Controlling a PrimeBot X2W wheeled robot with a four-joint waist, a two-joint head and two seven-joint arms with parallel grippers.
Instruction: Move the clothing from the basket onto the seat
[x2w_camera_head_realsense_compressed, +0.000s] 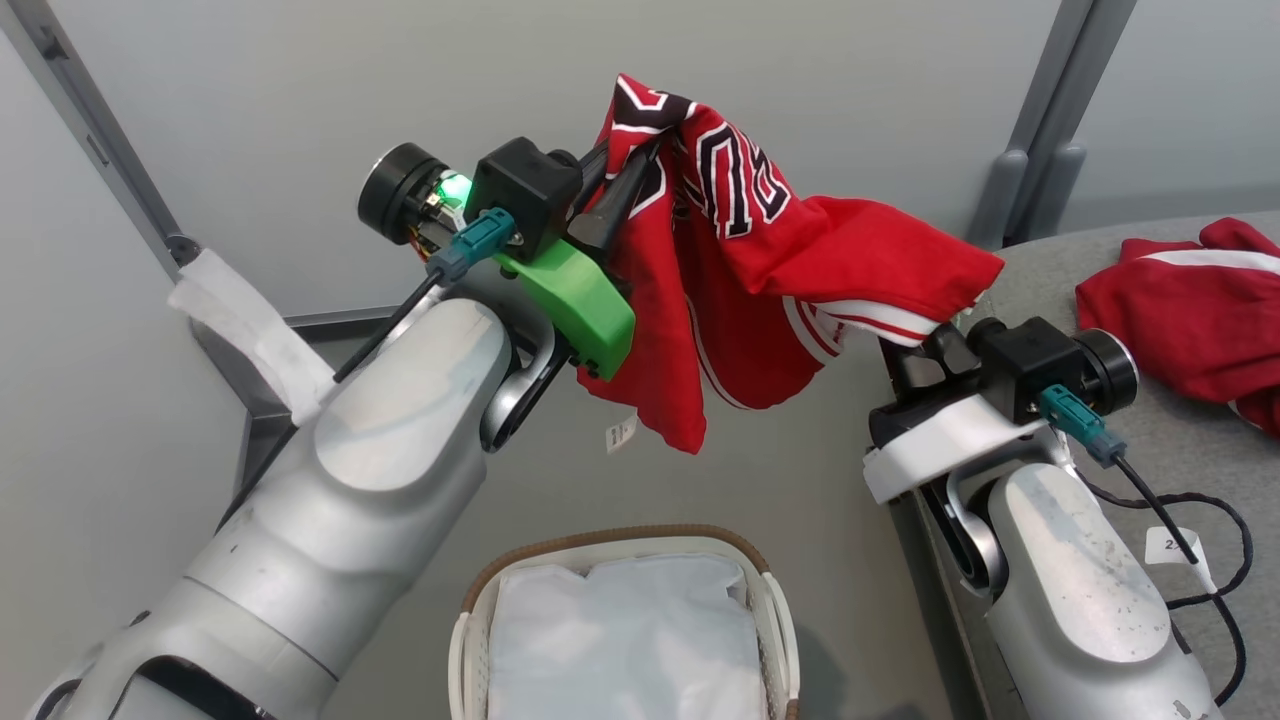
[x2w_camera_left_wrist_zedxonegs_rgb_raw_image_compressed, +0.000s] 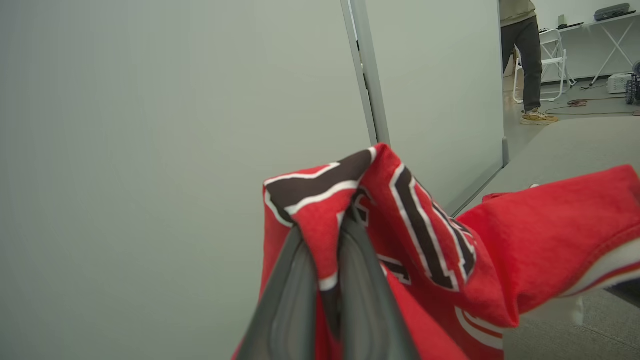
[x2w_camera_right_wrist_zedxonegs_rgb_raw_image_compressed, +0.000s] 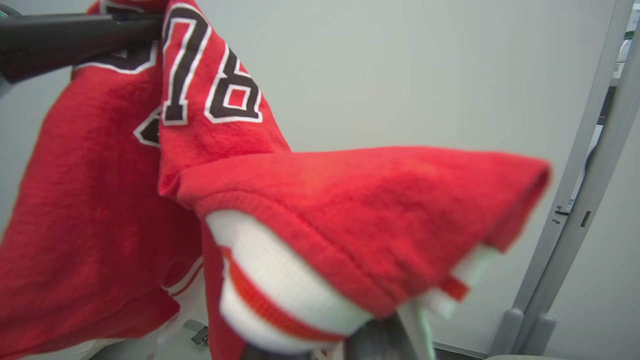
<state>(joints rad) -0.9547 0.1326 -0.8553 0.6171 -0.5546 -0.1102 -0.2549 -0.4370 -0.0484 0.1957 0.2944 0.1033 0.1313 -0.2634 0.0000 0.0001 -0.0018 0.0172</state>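
The red jersey with black white-edged lettering hangs in the air between my two grippers, above the basket. My left gripper is shut on its upper lettered part, and the fabric is pinched between the dark fingers. My right gripper is shut on the white-striped trim, with its fingertips hidden under the cloth. The plainer red piece lies on the grey seat at the right. Below, the white basket with its brown rim holds a white liner.
Grey wall panels and a metal post stand close behind the arms. A black cable lies on the seat beside my right forearm. A person's legs stand far off, past the panel's edge, near a white chair.
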